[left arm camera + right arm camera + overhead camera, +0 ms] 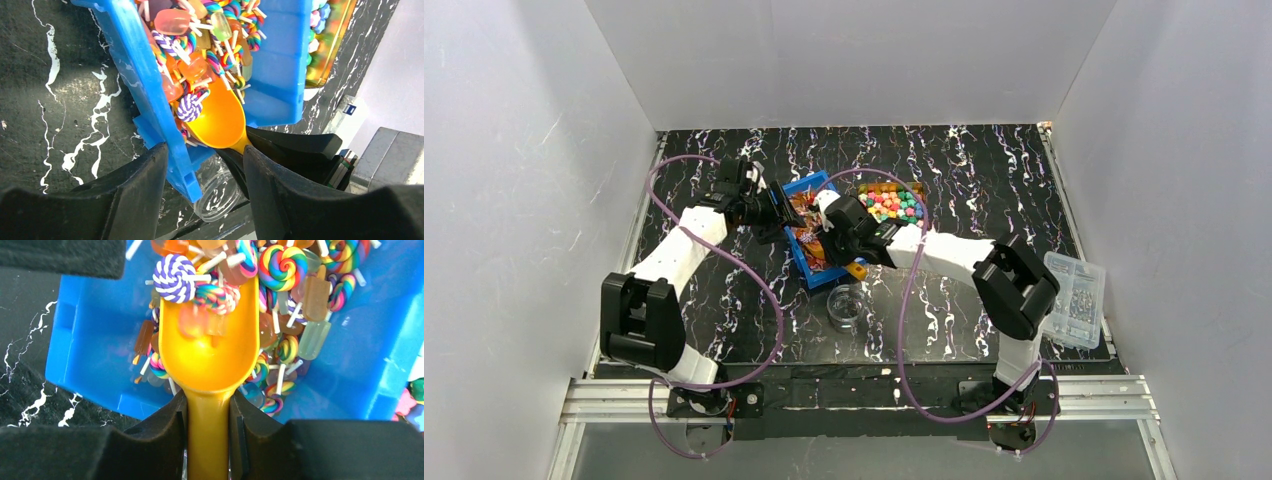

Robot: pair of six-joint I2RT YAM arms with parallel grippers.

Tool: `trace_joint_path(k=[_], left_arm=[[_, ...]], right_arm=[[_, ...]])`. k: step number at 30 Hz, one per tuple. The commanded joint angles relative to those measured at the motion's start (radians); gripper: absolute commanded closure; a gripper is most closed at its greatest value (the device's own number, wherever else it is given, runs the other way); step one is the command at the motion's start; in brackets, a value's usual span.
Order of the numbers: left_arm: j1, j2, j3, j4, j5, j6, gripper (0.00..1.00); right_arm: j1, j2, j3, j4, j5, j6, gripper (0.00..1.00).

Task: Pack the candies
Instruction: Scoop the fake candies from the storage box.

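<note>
The candies (894, 204) are small knobbly sweets in many colours in a clear amber tray behind the right arm. They also show in the left wrist view (318, 20) and the right wrist view (411, 396). My right gripper (209, 405) (839, 237) is shut on the handle of an orange scoop (210, 355) (220, 117). The scoop's bowl lies in a blue bin (796, 190) (85, 340) among swirl lollipops (172, 277) and ice-lolly sweets. My left gripper (205, 155) (774, 205) is open and is above the bin's wall (150, 85).
A clear empty jar (846, 305) (220, 192) stands on the black marbled table just in front of the bin. A clear lidded plastic box (1074, 298) sits at the table's right edge. White walls enclose the table on three sides.
</note>
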Motion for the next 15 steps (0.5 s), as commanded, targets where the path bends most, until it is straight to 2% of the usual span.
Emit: trace_joint_path(k=[1, 6, 15], left_arm=[[-0.005, -0.069, 0.06, -0.089, 0.043, 0.063, 0.44], [-0.004, -0.108, 0.066, -0.165, 0.019, 0.112, 0.36], [-0.004, -0.209, 0.026, -0.245, -0.012, 0.174, 0.33]], right_arm=[[-0.009, -0.097, -0.028, 0.103, 0.006, -0.032, 0.99], [-0.01, -0.118, -0.044, 0.104, 0.003, -0.045, 0.99], [-0.008, -0.177, -0.089, 0.102, -0.003, -0.052, 0.99]])
